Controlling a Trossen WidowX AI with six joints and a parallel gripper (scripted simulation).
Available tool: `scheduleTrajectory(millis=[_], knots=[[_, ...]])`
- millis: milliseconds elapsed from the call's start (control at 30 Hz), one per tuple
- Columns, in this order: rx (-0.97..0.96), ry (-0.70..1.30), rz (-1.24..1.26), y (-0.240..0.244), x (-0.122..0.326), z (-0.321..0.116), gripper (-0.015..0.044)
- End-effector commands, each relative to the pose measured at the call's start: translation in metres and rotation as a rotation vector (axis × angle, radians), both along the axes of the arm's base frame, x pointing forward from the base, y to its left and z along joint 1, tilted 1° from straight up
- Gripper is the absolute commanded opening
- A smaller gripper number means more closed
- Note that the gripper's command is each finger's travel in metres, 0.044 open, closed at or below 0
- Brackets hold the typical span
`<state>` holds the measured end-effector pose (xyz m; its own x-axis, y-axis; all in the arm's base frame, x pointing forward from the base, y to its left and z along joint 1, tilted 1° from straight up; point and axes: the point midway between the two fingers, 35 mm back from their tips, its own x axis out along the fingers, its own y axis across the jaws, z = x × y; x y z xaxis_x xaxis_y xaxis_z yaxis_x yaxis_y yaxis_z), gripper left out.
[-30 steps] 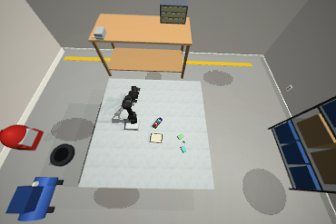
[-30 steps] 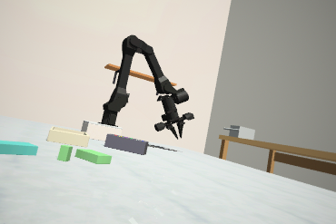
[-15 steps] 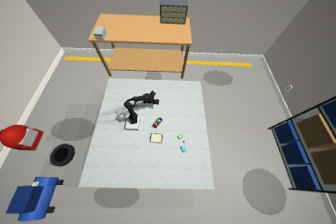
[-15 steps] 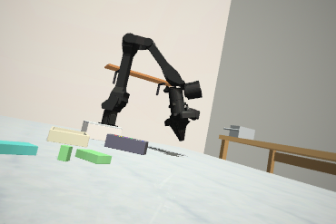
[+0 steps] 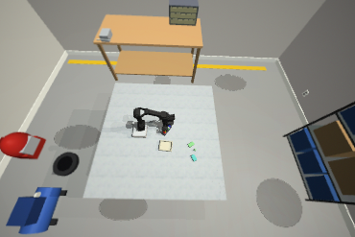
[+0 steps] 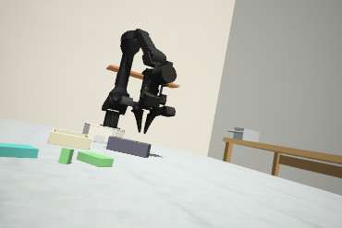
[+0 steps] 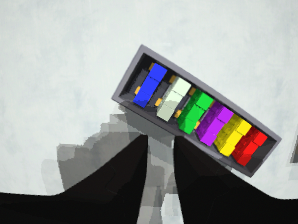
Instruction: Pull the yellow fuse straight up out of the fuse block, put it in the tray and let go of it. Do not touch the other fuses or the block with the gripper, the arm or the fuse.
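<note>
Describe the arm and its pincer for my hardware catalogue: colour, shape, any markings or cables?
The arm is all matte black, built of chunky rounded segments on a pale square base. The pincer ends in two black fingers tapering to points. No markings, cables or sleeves are visible.

End effector [image 7: 160,183] fingertips above the wrist view's bottom edge; fuse block [image 5: 167,127] too small from top.

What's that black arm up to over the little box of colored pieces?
The arm's gripper hangs above the fuse block, jaws nearly shut and holding nothing. All six fuses sit in their slots, including the yellow fuse, second from the red end. The cream tray waits beside the block. Nothing has been pulled yet.
</note>
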<state>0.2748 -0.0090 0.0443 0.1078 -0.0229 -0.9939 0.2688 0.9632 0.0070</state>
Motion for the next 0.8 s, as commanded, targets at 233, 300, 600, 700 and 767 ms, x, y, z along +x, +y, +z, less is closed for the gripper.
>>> scheduleTrajectory(millis=[233,300,600,700,767], knots=[[0.040,0.083,-0.504,-0.055,-0.022,0.006,0.0067],[0.040,0.083,-0.504,-0.055,-0.022,0.006,0.0067],[0.040,0.083,-0.504,-0.055,-0.022,-0.002,0.0067],[0.040,0.083,-0.504,-0.055,-0.022,-0.005,0.0067],[0.040,0.083,-0.504,-0.055,-0.021,-0.007,0.0067]])
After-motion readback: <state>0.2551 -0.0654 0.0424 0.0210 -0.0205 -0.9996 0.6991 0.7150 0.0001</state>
